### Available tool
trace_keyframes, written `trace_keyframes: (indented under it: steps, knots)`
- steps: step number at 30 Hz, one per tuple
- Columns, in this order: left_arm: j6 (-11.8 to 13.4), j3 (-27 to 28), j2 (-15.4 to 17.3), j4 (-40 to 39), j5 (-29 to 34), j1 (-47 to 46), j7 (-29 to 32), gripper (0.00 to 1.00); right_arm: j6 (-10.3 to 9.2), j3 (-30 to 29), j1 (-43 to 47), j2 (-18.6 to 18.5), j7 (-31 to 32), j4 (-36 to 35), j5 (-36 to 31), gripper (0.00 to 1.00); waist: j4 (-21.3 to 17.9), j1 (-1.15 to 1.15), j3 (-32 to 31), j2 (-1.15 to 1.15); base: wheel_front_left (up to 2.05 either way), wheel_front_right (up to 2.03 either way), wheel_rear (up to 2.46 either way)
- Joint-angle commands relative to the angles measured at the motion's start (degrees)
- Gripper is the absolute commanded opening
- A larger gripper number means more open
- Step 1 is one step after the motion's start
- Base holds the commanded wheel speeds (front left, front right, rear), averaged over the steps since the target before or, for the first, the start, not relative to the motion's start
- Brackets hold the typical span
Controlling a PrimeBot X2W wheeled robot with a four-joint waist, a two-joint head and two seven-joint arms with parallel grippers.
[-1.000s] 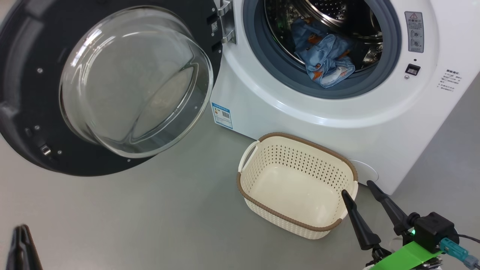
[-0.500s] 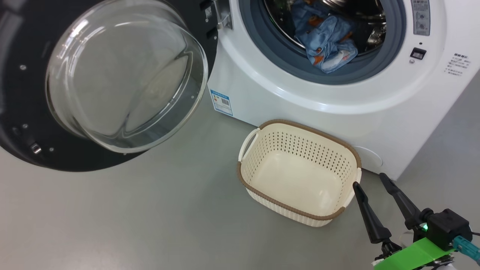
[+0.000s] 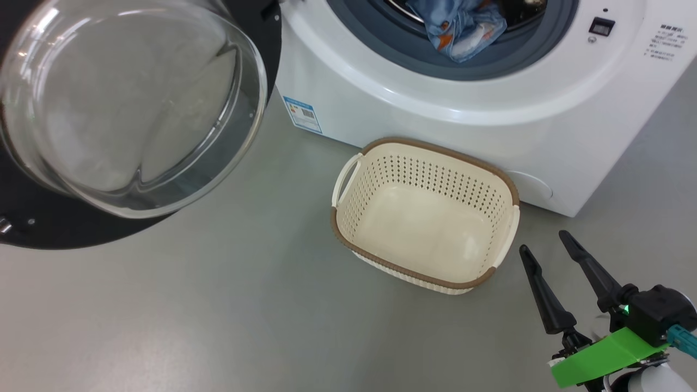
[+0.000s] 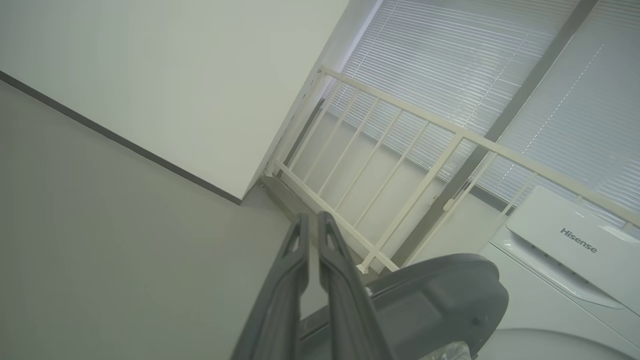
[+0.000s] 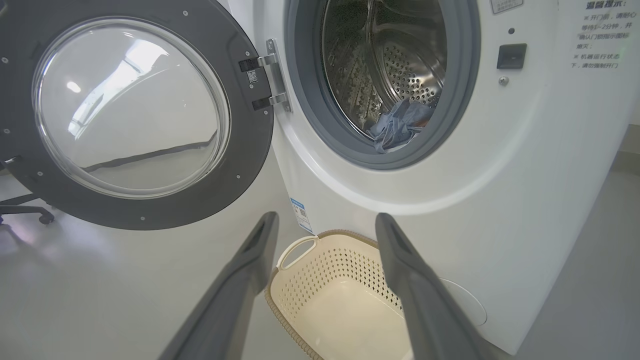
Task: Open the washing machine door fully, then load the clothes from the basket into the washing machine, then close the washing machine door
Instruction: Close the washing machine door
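The washing machine [image 3: 435,98] stands with its door [image 3: 130,103] swung wide to the left, glass bulge facing me. Light blue clothes [image 3: 463,24] with orange prints lie in the drum at the grey seal. The cream basket [image 3: 435,148] sits on the floor against the machine's front, with nothing inside. My right gripper [image 3: 544,243] hovers open just right of the basket, apart from it. In the right wrist view it [image 5: 326,217] stands open over the basket [image 5: 345,270], facing the door [image 5: 130,110] and the clothes [image 5: 400,122]. My left gripper [image 4: 312,217] is shut, empty, beside the door's dark outer shell [image 4: 440,295].
A grey floor [image 3: 218,305] spreads in front of the machine and left of the basket. A blue label sticker [image 3: 302,114] marks the machine's lower corner. A chair base [image 5: 25,212] stands behind the door. A white railing [image 4: 400,165] and blinds lie beyond the left gripper.
The head camera has shifted, so the machine and door sit higher and further left. My right gripper has drawn back from the basket's right rim. The left fingertip has left the head view.
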Motion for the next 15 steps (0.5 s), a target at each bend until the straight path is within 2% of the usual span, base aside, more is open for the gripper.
trace_keyframes:
  steps: [1,9,15]
  knots:
    - [0.03,0.81,5.17,0.81,-1.16,-2.75,1.46,0.00,0.25,1.27,-1.70,-1.04,-0.47,-1.62,-0.64,1.00,-0.81,-0.01,1.70,0.00,0.00,0.00,0.00]
    - [0.02,-4.56,9.14,11.63,-4.96,-10.60,12.01,0.00,0.25,2.36,-3.49,-2.33,-0.47,-1.53,-0.93,1.00,-1.46,-0.01,5.13,0.00,0.00,0.00,0.00]
    - [0.02,-7.21,10.80,15.49,-5.65,-13.81,16.36,0.00,0.25,3.04,-4.17,-2.83,-0.47,-1.50,-0.95,1.00,-1.73,-0.01,6.31,0.00,0.00,0.00,0.00]
